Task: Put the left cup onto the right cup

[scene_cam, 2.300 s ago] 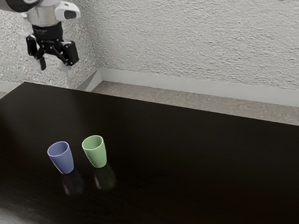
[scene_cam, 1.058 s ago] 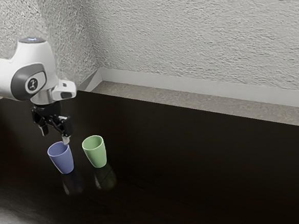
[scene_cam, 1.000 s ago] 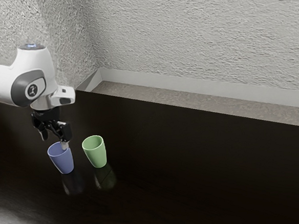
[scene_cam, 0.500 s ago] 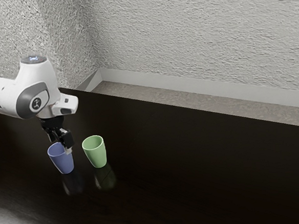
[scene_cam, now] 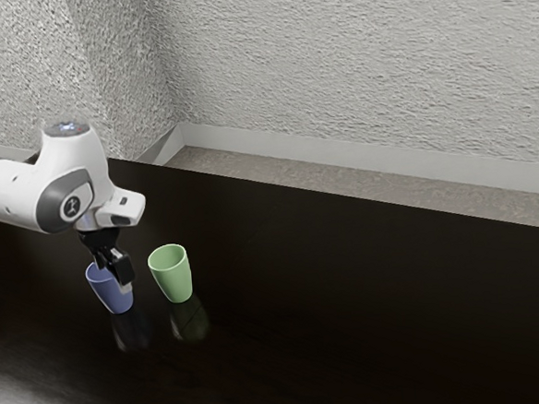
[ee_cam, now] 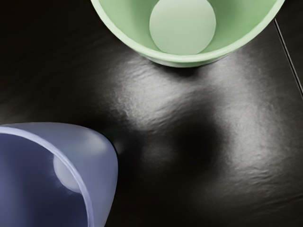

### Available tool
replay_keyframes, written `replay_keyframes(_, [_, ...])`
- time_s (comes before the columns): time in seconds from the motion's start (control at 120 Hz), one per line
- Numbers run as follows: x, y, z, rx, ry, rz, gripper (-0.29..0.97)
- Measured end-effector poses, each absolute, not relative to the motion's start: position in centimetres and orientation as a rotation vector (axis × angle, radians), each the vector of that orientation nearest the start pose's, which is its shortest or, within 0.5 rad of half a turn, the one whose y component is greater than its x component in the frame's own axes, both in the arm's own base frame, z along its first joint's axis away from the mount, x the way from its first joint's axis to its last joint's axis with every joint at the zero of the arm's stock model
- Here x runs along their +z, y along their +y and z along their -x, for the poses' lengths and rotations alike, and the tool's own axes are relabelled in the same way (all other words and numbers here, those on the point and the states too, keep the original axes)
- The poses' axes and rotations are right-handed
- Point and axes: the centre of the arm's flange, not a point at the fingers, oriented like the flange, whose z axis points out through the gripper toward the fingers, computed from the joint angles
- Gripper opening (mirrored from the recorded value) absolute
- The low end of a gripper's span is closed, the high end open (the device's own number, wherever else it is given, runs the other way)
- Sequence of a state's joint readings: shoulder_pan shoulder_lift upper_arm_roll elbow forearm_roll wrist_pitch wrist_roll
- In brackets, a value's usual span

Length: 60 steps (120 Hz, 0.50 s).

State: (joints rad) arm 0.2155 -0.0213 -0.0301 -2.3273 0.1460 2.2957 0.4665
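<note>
Exterior view: a black gripper (scene_cam: pixel 115 265) hangs at the rim of the blue cup (scene_cam: pixel 108 293), which stands on the dark table (scene_cam: pixel 350 298) just beside the green cup (scene_cam: pixel 170 274). Whether the gripper has closed cannot be told. Nothing is lifted or stacked yet.

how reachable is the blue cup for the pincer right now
Probably yes: the pincer sits right at the rim of the blue cup, on the side facing the green cup, which stands apart, so nothing looks in the way.
</note>
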Motion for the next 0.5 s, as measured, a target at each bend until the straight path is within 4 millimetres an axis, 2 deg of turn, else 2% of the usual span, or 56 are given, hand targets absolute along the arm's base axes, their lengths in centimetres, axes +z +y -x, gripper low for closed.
replay_keyframes(0.242, [32.6, 11.2, -49.5, 0.084, 0.579, 2.991, 0.63])
replay_keyframes(0.5, [32.1, 12.4, -50.0, 0.066, 0.612, 2.960, 0.58])
